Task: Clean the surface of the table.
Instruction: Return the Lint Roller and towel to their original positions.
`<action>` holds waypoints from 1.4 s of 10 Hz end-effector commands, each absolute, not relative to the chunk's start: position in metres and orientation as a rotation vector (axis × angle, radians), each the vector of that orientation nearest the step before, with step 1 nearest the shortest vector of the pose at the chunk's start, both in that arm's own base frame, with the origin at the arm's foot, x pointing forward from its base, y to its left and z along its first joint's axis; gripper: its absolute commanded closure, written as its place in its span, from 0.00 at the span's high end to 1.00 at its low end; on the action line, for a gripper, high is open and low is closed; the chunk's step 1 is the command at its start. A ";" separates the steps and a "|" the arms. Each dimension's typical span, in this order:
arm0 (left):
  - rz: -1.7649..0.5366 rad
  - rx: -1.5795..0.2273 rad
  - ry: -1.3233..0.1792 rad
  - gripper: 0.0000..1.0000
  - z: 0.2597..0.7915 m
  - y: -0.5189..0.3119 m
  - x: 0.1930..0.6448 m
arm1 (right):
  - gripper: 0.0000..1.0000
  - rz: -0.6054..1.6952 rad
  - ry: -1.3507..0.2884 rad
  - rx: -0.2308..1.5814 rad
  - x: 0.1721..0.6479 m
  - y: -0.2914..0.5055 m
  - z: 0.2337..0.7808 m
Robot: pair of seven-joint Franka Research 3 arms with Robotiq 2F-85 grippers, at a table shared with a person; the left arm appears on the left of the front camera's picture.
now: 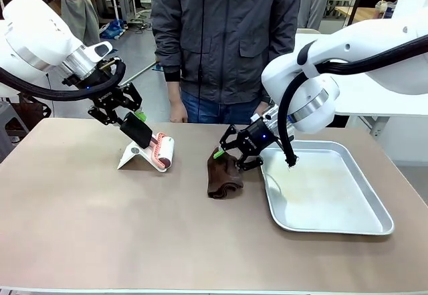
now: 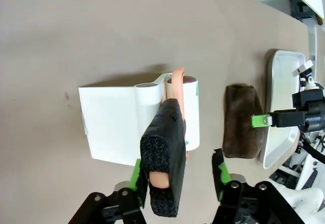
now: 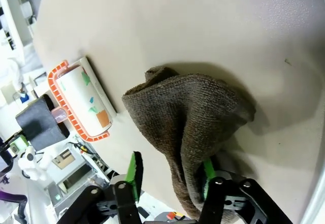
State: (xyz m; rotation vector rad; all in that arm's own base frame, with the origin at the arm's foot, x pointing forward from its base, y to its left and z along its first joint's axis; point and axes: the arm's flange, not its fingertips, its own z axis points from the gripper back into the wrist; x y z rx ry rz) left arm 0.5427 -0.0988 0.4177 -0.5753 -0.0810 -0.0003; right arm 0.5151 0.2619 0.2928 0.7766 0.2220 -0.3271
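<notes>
As seen from the front view, the tan bench (image 1: 100,235) is observed to span the whole foreground, its long axis running picture left to right, its far edge toward a standing person. The left gripper (image 1: 137,122) is noted over the bench's left-centre, its fingers parted around the black foam handle of a lint roller (image 1: 162,152), which rests at a white stand (image 1: 137,156). The right gripper (image 1: 231,149) is held low over a brown cloth (image 1: 223,174), lying just beside a silver tray (image 1: 334,223).

From the left wrist view, the parted fingers around the roller's handle (image 2: 163,163) are confirmed; the roll sits against the stand.

From the right wrist view, the fingers (image 3: 135,170) are seen parted, the cloth (image 3: 188,117) bunched between them, one finger touching it; it is not yet pinched.

The pick-up step is judged to be in hand. Next, closure on the cloth is called for, then wiping strokes along the bench.
</notes>
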 end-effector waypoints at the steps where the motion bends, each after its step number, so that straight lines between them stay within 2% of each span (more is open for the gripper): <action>1: 0.026 -0.543 -0.097 1.00 0.422 -0.097 0.540 | 1.00 -0.324 0.226 0.761 0.520 0.267 0.300; 5: 0.029 -0.493 -0.118 1.00 0.426 -0.079 0.529 | 1.00 -0.283 0.201 0.577 0.513 0.282 0.324; 8: 0.030 -0.493 -0.172 1.00 0.443 -0.065 0.504 | 1.00 -0.231 0.172 0.464 0.510 0.299 0.356; 13: -0.003 -0.594 -0.273 1.00 0.471 -0.041 0.448 | 1.00 -0.182 0.124 0.532 0.484 0.288 0.399; 14: 0.026 -0.619 -0.287 1.00 0.478 -0.037 0.432 | 1.00 -0.132 0.224 0.656 0.478 0.280 0.402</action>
